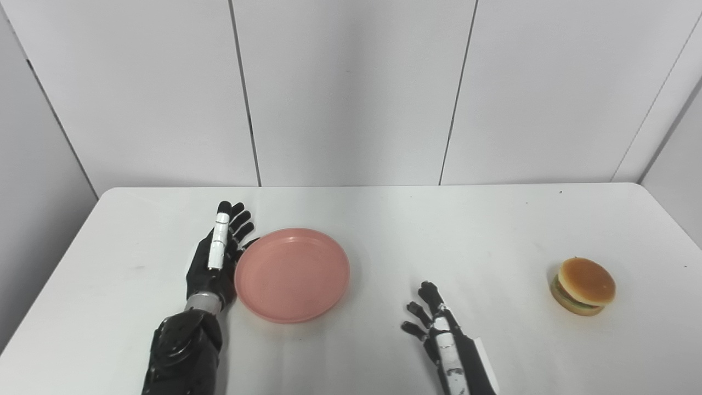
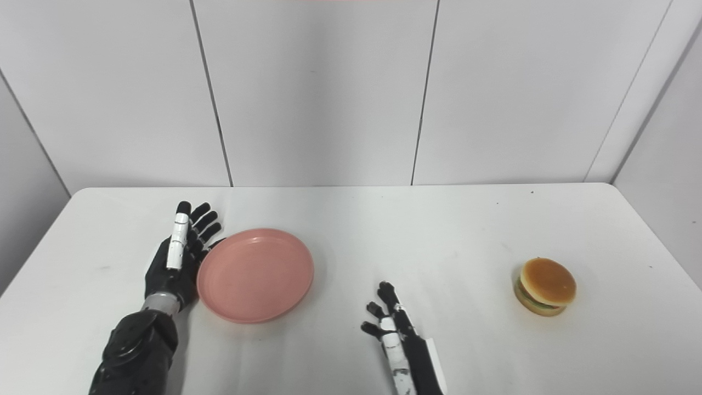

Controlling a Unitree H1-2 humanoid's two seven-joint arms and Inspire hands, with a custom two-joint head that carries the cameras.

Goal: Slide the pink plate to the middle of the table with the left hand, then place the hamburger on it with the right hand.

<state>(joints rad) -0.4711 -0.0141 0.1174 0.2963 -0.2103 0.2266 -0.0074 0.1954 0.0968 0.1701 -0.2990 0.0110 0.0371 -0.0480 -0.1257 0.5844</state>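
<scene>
Left hand point(image 1: 215, 258) set edge-on against left rim of pink plate point(image 1: 292, 274), fingers straight and apart, holding nothing. Plate left of centre; bare table point(image 1: 384, 230) to its right, open for sliding. Right hand point(image 1: 433, 321) empty, fingers spread, waiting near front edge. Hamburger point(image 1: 583, 285) well apart, far right.

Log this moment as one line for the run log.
step: sliding plate | left hand: open, flat against left rim of pink plate | right hand: open, waiting | hamburger: far right on table, untouched
</scene>
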